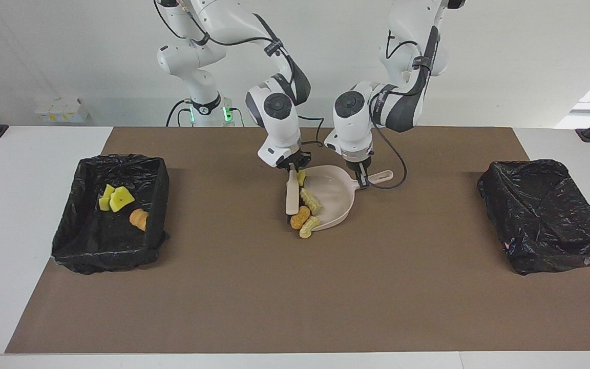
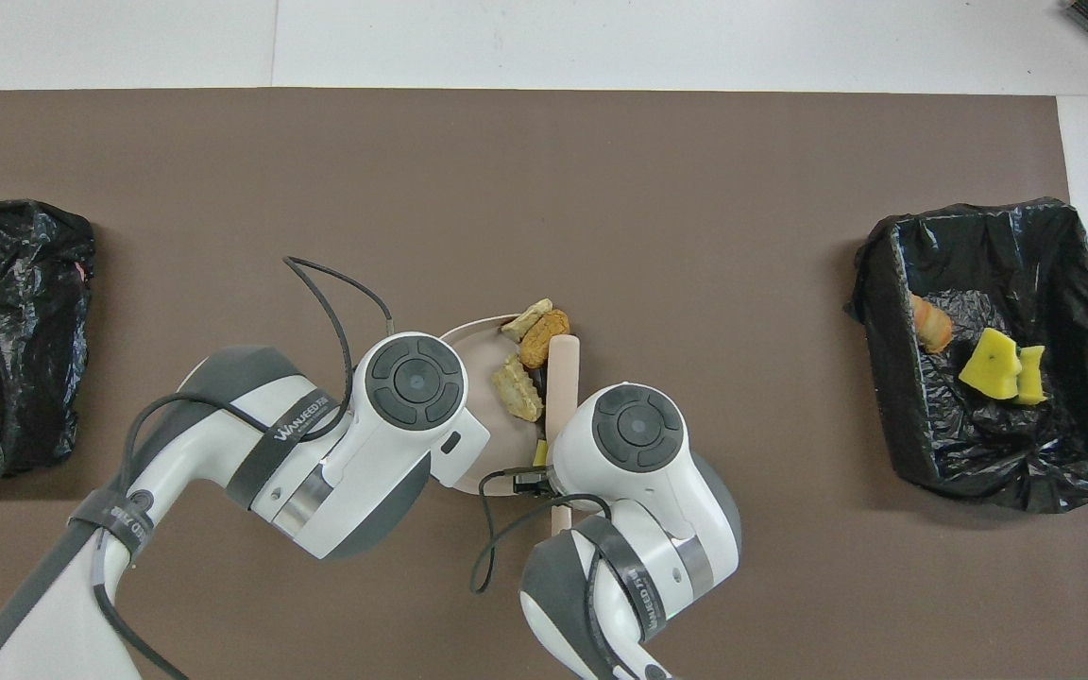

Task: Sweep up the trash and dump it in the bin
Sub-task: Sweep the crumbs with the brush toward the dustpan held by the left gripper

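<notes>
the right end effector [image 1: 292, 167] pinches the top of a brush handle [image 1: 292, 191], holding the brush [image 2: 562, 378] low over the middle of the worktop [image 1: 295, 287] with its dark bristle end down at the dustpan's open edge. the left end effector [image 1: 361, 179] is closed on the handle of the beige dustpan [image 1: 332, 199], which lies flat on the brown mat with its mouth turned toward the brush.

the trash sits at that mouth: a yellow sponge piece [image 1: 301, 177] just inside the pan near the right end effector, a pale crusty lump [image 1: 311, 201] on the pan floor beside the brush, an orange-brown lump [image 1: 300, 217] at the pan's lip against the bristles, and a yellowish lump [image 1: 309, 226] touching it, half over the lip.

a black-lined bin [image 1: 77, 225] at the right arm's end of the worktop holds two yellow sponge pieces [image 1: 114, 198] and an orange lump [image 1: 139, 219]. a second black-lined bin [image 1: 546, 215] stands at the left arm's end; its inside cannot be made out.
</notes>
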Controlling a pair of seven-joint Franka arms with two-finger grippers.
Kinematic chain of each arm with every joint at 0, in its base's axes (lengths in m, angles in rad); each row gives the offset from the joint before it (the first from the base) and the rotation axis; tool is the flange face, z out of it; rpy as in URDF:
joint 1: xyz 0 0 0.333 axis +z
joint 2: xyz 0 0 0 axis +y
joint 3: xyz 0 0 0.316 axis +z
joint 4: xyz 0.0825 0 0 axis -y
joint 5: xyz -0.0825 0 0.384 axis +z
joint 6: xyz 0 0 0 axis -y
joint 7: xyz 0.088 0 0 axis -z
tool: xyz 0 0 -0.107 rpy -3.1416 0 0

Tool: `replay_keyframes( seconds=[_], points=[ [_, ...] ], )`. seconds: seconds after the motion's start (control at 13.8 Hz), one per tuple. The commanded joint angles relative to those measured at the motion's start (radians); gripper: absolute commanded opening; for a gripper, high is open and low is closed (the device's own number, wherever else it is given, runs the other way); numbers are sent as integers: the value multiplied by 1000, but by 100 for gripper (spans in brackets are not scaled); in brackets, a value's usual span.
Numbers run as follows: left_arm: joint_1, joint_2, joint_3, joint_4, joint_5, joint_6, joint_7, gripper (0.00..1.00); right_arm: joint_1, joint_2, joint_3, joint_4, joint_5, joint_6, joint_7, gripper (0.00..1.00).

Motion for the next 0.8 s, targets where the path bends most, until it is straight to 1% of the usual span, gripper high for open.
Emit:
replay_keyframes(
  seconds=[0.0, 0.15, 0.22, 0.44, 0.51, 0.58, 0.65, 0.73],
  points=[
    [-10, -39, 10, -54, -10, 37, -6, 0, 30, 50, 1, 97, 84, 8, -47, 0],
    [-4, -39, 10, -54, -9, 49, -6, 0, 36, 59, 1, 139, 85, -16, -41, 0],
    [-3, -37, 12, -54, -10, 49, -6, 0, 34, 57, 1, 142, 85, -26, -39, 0],
    [27, -35, 13, -54, -10, 54, -6, 0, -2, -2, -10, 145, 82, -142, -25, 0],
    [33, -32, 15, -53, -10, 54, -6, 0, -30, -31, -13, 147, 70, -177, -22, 0],
    [48, -31, 15, -54, -10, 52, -6, 0, -59, -42, -14, 154, 65, -216, -24, 0],
    [65, -29, 15, -53, -10, 47, -6, 0, -83, -53, -15, 163, 44, -249, -30, 0],
    [70, -29, 16, -53, -10, 47, -6, 0, -97, -55, -15, 176, -15, -279, -39, 0]
  ],
)
